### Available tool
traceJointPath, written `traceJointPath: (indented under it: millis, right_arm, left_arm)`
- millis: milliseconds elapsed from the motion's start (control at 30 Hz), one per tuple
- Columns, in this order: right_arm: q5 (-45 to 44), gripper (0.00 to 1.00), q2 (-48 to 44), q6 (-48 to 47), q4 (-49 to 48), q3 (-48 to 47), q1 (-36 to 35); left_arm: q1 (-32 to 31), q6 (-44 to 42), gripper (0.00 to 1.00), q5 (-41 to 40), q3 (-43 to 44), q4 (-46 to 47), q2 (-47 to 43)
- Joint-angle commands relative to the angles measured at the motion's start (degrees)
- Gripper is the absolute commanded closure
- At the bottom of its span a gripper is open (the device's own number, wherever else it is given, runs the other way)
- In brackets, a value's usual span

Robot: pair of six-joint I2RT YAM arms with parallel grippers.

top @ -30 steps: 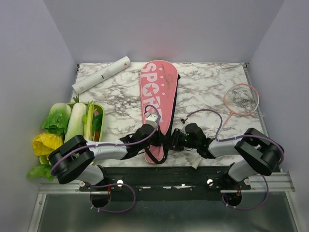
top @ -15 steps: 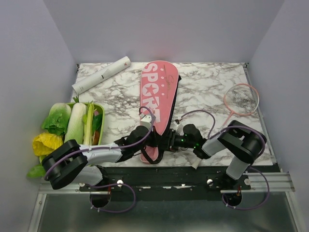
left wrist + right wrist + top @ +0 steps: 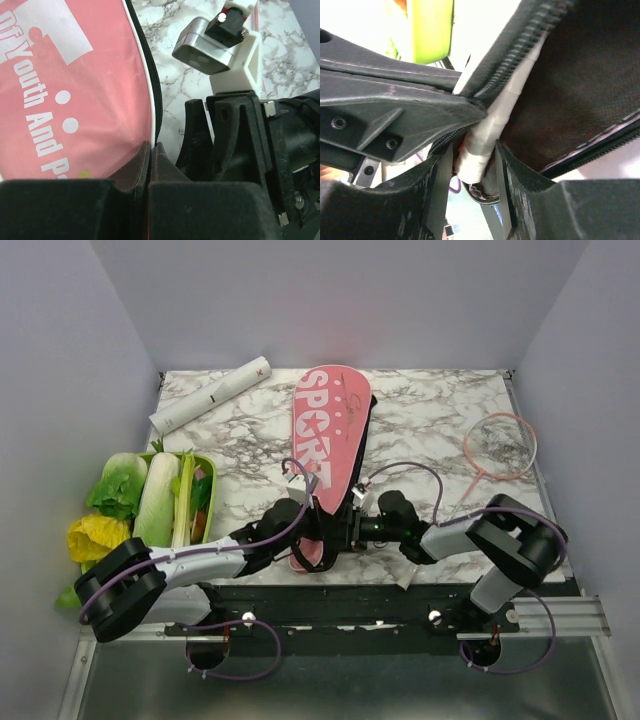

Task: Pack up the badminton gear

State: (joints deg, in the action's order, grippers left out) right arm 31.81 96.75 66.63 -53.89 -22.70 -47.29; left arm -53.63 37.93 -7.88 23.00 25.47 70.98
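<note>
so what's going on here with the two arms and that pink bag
Both arms are working at the near end of the long pink "SPORT" racket cover. The left gripper is shut on its zipper edge. The right gripper has a pale wrapped racket handle between its fingers at the opening; whether it grips is unclear. Another thin pink-framed racket and the white cylindrical tube lie out on the marble table.

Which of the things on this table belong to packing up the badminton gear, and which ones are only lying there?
For the job:
pink SPORT cover
pink-framed racket
white tube
pale wrapped racket handle, at the cover's open zip

Only lying there:
green tray
leafy vegetables in and beside the tray
</note>
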Motion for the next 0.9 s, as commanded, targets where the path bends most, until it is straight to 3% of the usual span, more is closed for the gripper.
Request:
traceJointPath:
  millis: [0,33,233,433,533,867]
  right_arm:
    - [-2.7,0.5,-11.03,-11.85,22.09,-7.17,-1.05]
    - [-6.64,0.48,-12.45,-15.79,33.3,-10.32,-1.05]
    - [-23.42,0.44,-19.83,-23.55,62.88,-17.29,-1.05]
    - [-43.19,0.35,-28.18,-24.0,76.71,-17.82,-0.18]
    - [-50.15,0.3,-29.6,-23.65,82.69,-19.13,3.77]
    - [-55.72,0.29,-27.76,-24.62,87.02,-23.53,24.86]
  left_arm:
    - [0.28,-1.54,1.0,-1.08,1.25,-3.75,-2.25]
    - [0.45,-1.63,1.0,-1.61,1.34,-4.2,-2.42]
    - [0.98,-2.07,1.0,-3.37,1.25,-6.23,-4.09]
    - [1.24,-2.43,1.0,-3.11,1.34,-6.49,-4.54]
    - [1.33,-2.34,1.0,-1.88,1.08,-5.7,-4.54]
    - [1.33,-0.67,1.0,0.49,-0.94,-2.27,-5.41]
